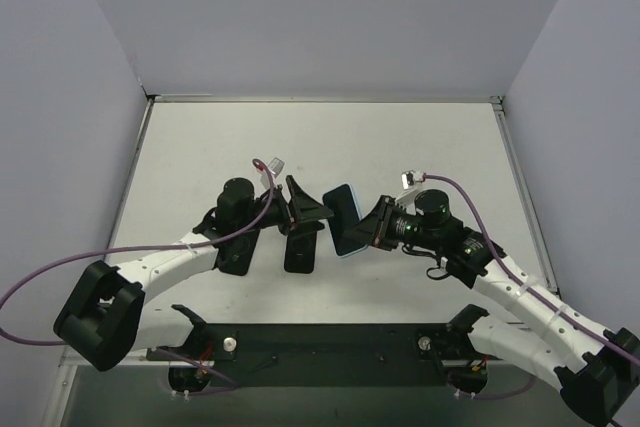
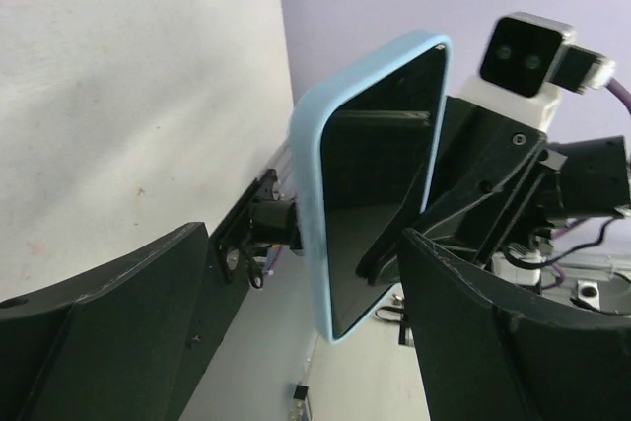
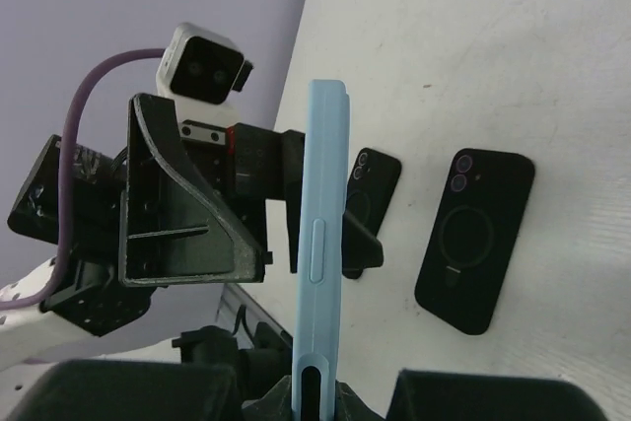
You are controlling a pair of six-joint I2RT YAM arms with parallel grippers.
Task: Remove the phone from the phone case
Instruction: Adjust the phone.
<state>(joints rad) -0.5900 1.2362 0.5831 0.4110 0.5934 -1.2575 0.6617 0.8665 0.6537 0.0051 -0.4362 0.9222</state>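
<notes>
Trouble would come from the thin hold: the right gripper (image 1: 368, 225) has its fingers pinched tight on one end of the light blue rubbery phone case (image 3: 325, 244), held on edge above the white table (image 1: 200, 147). Seated in it is what looks like the dark glossy phone (image 2: 380, 214), though I can't be sure. The left gripper (image 1: 308, 211) stands wide open and empty, just beside the case. A hard push could twist the case loose, or drop the phone onto the black handsets (image 3: 473, 239) lying nearby

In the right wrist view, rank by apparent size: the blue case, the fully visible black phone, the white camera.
1. blue case: longest, but edge-on and closest, so unsure
2. black phone
3. white camera
</notes>
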